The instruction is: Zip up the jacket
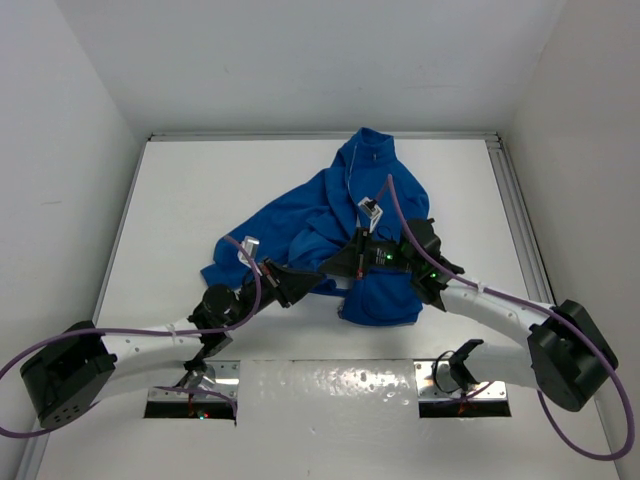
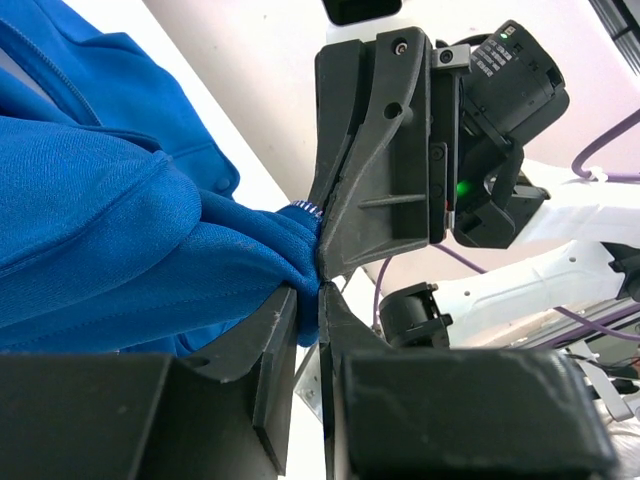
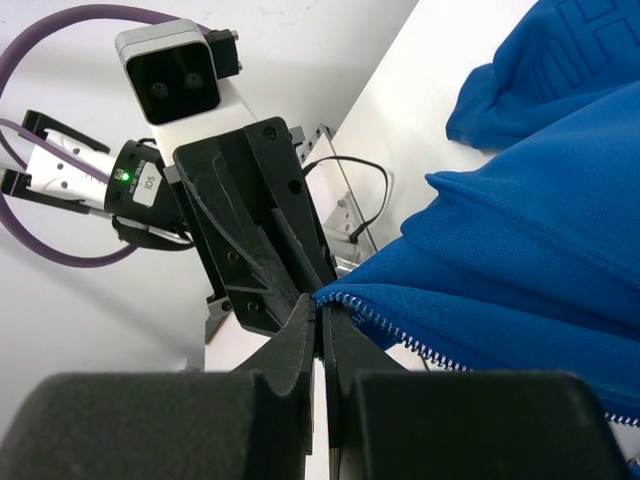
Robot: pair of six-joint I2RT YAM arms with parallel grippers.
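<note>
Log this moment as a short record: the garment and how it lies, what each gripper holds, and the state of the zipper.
garment: blue jacket, crumpled on the white table, collar toward the far side
left gripper: shut on a fold of the jacket's fabric
right gripper: shut on the jacket's front edge, right at the zipper teeth
gripper spacing: tips almost meeting at the same corner of fabric
zipper: one bare row of teeth at the grip, not joined there; slider not made out

Crumpled jacket (image 1: 325, 212) — left gripper (image 1: 300, 284) and right gripper (image 1: 336, 265) seemingly pinch its edge.
</note>
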